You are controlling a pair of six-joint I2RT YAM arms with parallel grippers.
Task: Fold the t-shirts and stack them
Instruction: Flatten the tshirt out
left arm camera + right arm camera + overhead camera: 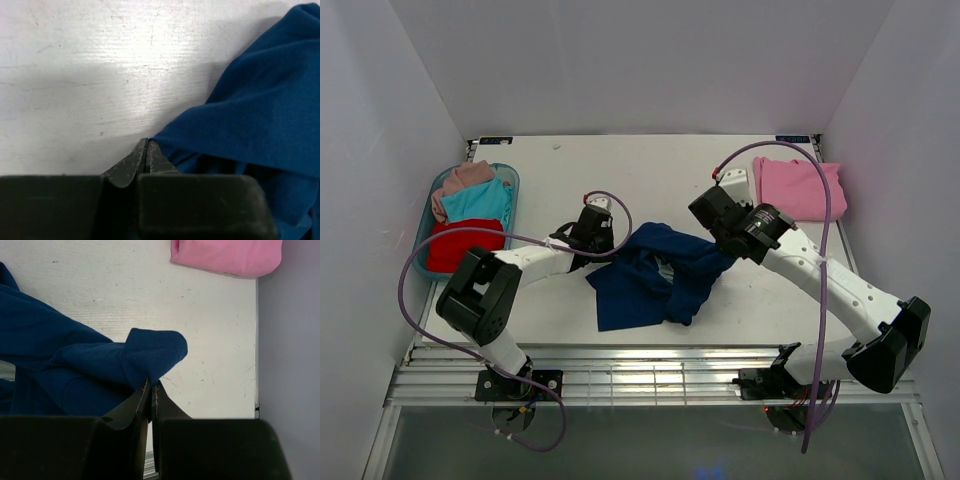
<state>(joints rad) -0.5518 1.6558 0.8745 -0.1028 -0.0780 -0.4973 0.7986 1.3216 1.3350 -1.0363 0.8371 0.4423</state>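
The navy t-shirt (650, 275) lies crumpled between my two grippers on the middle of the table, its right part lifted; its print is hidden. My left gripper (603, 250) is shut on the shirt's left edge, seen in the left wrist view (146, 141) where blue cloth (260, 100) starts at the fingertips. My right gripper (725, 252) is shut on a fold of the shirt (150, 355), with its tips (152, 385) pinching the cloth. A folded pink t-shirt (795, 188) lies at the back right and shows in the right wrist view (225, 255).
A blue basket (510, 180) at the left holds the dusty-pink (465, 180), teal (480, 203) and red (465, 245) t-shirts. White walls close in both sides and the back. A slatted metal rail (650, 375) runs along the near edge.
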